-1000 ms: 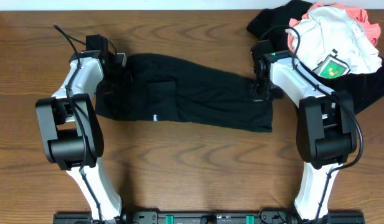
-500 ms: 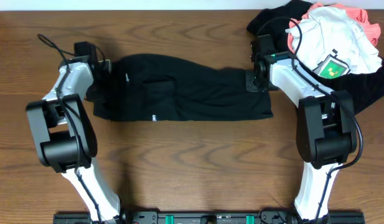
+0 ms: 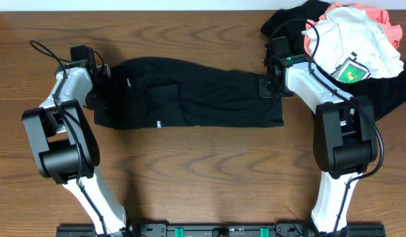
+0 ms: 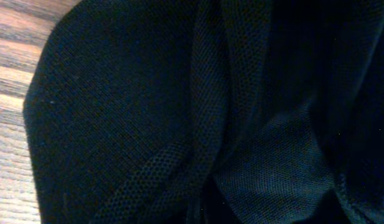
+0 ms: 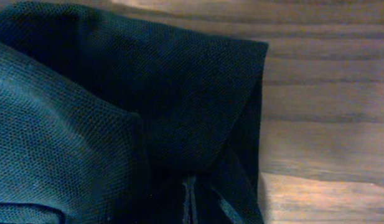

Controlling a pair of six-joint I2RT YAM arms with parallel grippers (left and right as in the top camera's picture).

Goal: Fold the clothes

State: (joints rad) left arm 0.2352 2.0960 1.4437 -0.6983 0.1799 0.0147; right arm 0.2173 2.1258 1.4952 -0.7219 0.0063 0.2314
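A black shirt point(image 3: 196, 99) lies spread in a long band across the far half of the wooden tabletop point(image 3: 203, 178), running from the left side towards the right and sagging a little lower at its right end. A small white mark point(image 3: 160, 123) shows near its near edge, left of the middle. The left arm point(image 3: 68, 85) reaches to the shirt's left end, and its jaws sit at the cloth there. Its wrist camera sees dark mesh in folds, with a strip of wood at the left, and the left jaws are closed on the fabric. The right arm point(image 3: 308, 82) reaches to the shirt's far right corner. Its wrist camera shows a folded corner of the same mesh lying on wood, and the right jaws are closed too. In the far right corner of the tabletop is a heap: a white shirt point(image 3: 351, 36) with a green patch point(image 3: 351, 71) lies on top, a coral-pink piece point(image 3: 381, 14) peeks out behind it, and other black pieces point(image 3: 291, 20) lie under and around them.
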